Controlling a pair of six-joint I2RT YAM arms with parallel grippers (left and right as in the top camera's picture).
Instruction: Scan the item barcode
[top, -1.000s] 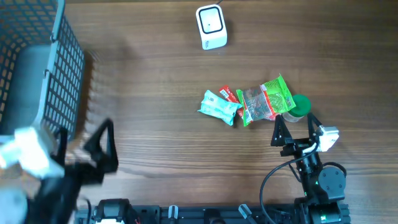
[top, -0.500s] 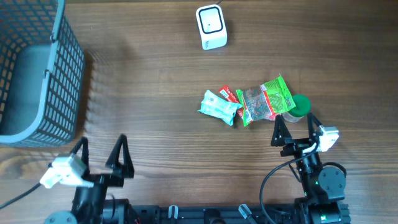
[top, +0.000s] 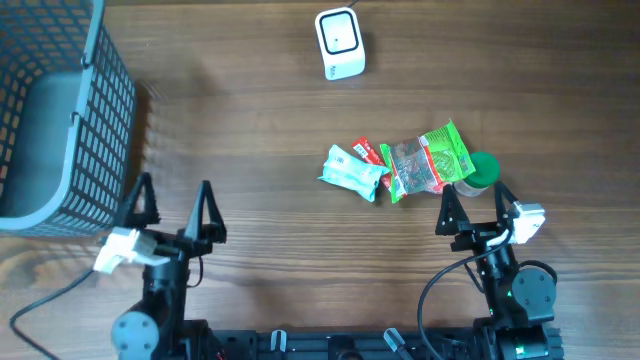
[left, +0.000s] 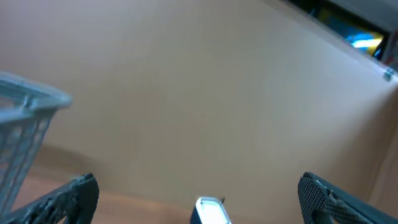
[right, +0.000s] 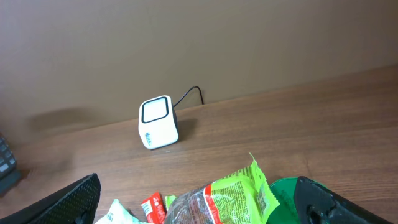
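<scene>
2 pairs of jaws gape empty; print on the green packet (top: 432, 160) is illegible.

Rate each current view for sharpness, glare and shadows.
Overhead: sharp, evenly lit; the basket throws a faint gridded shadow onto the table. Left wrist: soft throughout, mostly blank wall; the scanner has a lit face that blows out at the bottom edge. Right wrist: scanner crisp, a dim shadow patch on the wall to its left; the green snack packet at the bottom edge looks slightly soft.
</scene>
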